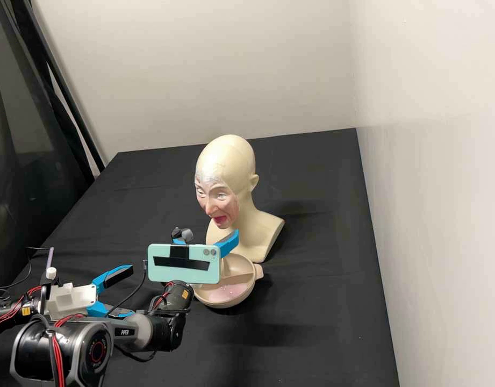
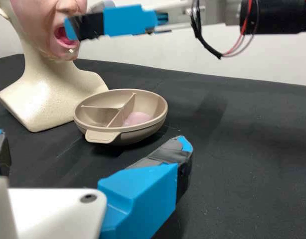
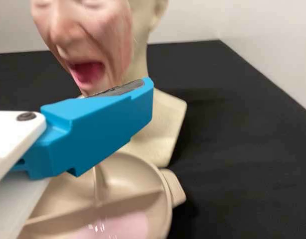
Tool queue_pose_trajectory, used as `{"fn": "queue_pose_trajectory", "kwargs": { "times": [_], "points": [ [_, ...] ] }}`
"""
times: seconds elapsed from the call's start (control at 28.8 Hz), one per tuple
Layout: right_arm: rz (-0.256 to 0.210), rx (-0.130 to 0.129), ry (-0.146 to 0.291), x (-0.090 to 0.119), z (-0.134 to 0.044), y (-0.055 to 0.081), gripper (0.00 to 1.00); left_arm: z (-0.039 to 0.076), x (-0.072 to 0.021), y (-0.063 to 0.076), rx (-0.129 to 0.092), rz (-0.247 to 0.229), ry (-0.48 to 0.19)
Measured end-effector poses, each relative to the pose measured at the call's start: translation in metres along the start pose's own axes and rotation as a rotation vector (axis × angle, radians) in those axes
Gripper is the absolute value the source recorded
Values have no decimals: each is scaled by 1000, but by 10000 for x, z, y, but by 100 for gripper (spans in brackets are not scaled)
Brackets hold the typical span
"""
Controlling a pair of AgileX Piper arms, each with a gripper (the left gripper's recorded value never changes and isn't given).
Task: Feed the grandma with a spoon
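Observation:
The grandma is a pale mannequin head (image 1: 226,183) (image 2: 43,94) (image 3: 98,35) with an open red mouth, upright mid-bench. Right in front of its bust sits a tan divided bowl (image 1: 253,275) (image 2: 143,127) (image 3: 165,196) with pink food in one compartment. My right gripper (image 1: 231,239) (image 2: 73,27) hovers above the bowl, tip close to the mouth, open wide with no spoon between its fingers. My left gripper (image 1: 126,291) rests low at the near left, open and holding nothing, one finger (image 2: 153,184) pointing toward the bowl.
A teal phone (image 1: 184,263) is taped across the right arm's wrist, just near of the bowl. A white wall (image 1: 440,215) borders the bench on the right and a dark panel (image 1: 21,161) stands at the left. Red and black cables (image 1: 11,309) trail by the left arm.

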Motion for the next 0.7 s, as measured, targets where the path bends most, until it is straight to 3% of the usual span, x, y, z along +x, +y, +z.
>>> {"fn": "queue_pose_trajectory", "kwargs": {
  "times": [0.03, 0.07, 0.21, 0.45, 0.7],
  "points": [
    [-4, -1, -13, -23, 36, -7, 100, 0, 0, 0, 0, 0, 0],
    [-5, -1, -19, -33, 53, -8, 0, 0, 0, 0, 0, 0, 0],
    [-10, 9, -23, -110, 117, 19, 0, 17, 0, -5, 1, -1, -5],
    [27, 19, 27, -204, 129, 124, 0, 47, 0, -13, 3, -4, -15],
    [43, 31, 18, -242, 190, 156, 0, 57, 0, -15, 5, -5, -19]
  ]
}}
